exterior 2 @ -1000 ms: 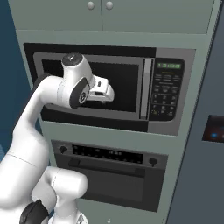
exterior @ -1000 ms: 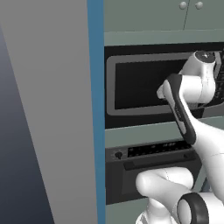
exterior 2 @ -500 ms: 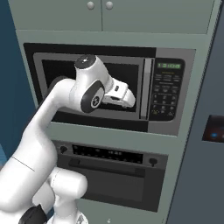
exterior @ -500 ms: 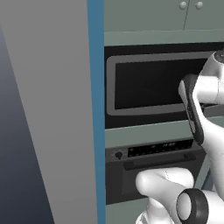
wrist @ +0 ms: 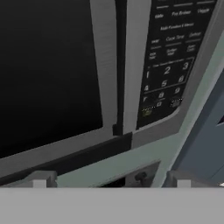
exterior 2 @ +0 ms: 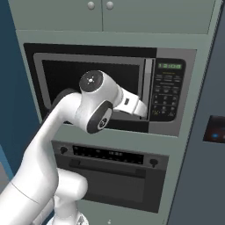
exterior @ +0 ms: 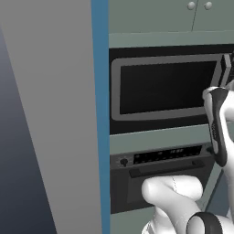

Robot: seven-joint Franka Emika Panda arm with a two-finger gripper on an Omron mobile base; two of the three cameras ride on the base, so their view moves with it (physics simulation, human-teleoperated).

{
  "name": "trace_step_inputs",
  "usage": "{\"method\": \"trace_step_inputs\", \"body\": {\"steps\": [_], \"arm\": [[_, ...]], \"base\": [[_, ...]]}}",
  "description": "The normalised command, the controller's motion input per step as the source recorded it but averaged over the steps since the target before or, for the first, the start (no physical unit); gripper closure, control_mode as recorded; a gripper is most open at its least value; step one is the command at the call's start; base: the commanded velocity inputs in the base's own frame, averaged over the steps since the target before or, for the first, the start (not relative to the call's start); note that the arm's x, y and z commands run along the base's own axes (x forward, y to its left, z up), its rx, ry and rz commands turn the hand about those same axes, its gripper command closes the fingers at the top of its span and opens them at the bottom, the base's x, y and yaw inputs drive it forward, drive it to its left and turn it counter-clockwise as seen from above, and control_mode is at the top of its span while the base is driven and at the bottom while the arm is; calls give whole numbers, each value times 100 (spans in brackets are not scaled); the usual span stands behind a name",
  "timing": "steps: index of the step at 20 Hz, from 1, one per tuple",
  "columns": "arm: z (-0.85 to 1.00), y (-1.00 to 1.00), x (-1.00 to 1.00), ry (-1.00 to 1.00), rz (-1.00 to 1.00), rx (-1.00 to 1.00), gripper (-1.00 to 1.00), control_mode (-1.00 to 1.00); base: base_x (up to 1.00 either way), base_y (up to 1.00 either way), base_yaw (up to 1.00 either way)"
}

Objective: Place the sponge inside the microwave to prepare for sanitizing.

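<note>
The microwave (exterior 2: 66,74) is a wide built-in unit, and its black glass door (exterior: 160,89) is closed. A vertical handle (exterior 2: 148,83) runs along the door's right edge, beside the button panel (exterior 2: 167,90). My gripper (exterior 2: 143,110) is in front of the door's lower right corner, close to the handle. In the hand view the gripper (wrist: 109,181) is open with nothing between its fingertips (wrist: 39,179), facing the handle (wrist: 133,65) and the keypad (wrist: 170,65). The sponge is out of view.
Below the microwave sits a black oven panel (exterior 2: 114,173) with knobs and a long handle, also in the left base view as the oven (exterior: 160,160). Cabinet doors (exterior 2: 101,13) are above. A blue wall edge (exterior: 100,114) stands on the left, a dark tall panel (exterior 2: 211,132) on the right.
The arm has swung to the right across the microwave door, bringing the hand from the middle of the glass to the handle side. The jaws stay open.
</note>
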Motion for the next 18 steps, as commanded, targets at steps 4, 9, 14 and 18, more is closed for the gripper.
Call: {"method": "trace_step_inputs", "body": {"steps": [4,9,14,18], "arm": [[0,-31,19,0,1,2,-100,-100],[12,-33,0,0,3,0,-100,-100],[0,-12,21,1,1,0,-100,-100],[0,-17,23,-3,0,3,-100,-100]], "base": [[0,0,0],[0,0,0],[0,0,0],[0,0,0]]}}
